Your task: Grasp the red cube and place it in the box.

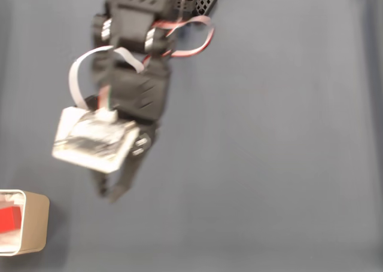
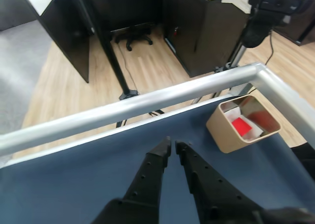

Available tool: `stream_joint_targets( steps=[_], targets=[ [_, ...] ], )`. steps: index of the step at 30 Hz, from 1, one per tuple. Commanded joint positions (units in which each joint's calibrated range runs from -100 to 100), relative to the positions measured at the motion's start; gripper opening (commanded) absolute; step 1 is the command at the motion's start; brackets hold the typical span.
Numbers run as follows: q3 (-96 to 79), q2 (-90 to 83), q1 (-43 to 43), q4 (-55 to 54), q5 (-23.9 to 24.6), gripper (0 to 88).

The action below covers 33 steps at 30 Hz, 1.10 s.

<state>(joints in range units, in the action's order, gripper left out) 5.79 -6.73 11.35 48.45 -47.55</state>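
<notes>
The red cube (image 2: 241, 126) lies inside the tan box (image 2: 222, 132), on its white floor. In the fixed view the box (image 1: 37, 221) sits at the lower left edge with the red cube (image 1: 9, 218) showing inside it. My gripper (image 2: 173, 145) is shut, its black fingers nearly touching with nothing between them, and it stands to the left of the box in the wrist view, well apart from it. In the fixed view the gripper (image 1: 111, 194) points down toward the lower left, to the right of the box, blurred by motion.
The blue-grey table mat (image 1: 269, 164) is bare across the middle and right. A metal rail (image 2: 147, 103) borders the table edge in the wrist view, with the floor, a stand and a camera (image 2: 275, 7) beyond it.
</notes>
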Motion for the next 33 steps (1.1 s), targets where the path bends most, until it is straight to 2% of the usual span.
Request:
stream_joint_targets(
  steps=[1, 13, 33],
  targets=[
    [-6.79, -9.47, -3.25, -2.55, -0.05, 0.0],
    [-40.82, -32.18, -10.21, -10.74, -1.47, 0.0],
    [-84.89, -61.03, -10.14, -14.60, -1.42, 0.0]
  ],
)
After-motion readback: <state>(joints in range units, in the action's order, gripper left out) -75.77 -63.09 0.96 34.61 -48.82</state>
